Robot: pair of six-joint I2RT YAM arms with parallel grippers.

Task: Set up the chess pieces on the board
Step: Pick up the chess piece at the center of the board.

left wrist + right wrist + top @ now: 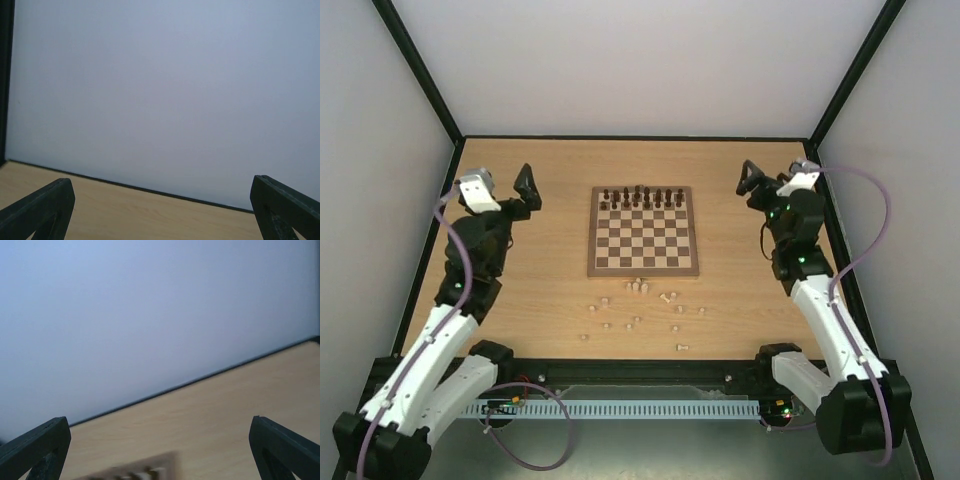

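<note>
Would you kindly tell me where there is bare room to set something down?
Bare wood lies either side of the square checkered wooden board, toward the open left gripper and open right gripper. Its middle and near rows are free. Crowded: the far rows of dark brown pieces, and the strip of pale cream chess pieces before it.

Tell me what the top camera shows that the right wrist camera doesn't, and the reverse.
Only the top view: the whole board, dark pieces lined along its far side, pale chess pieces scattered on the table off its near edge, and the left end effector. Only the right wrist view: a close look at the right end effector, jaws wide apart, nothing between. Both: the table, the white back wall, and part of the board, blurred in the wrist view.
</note>
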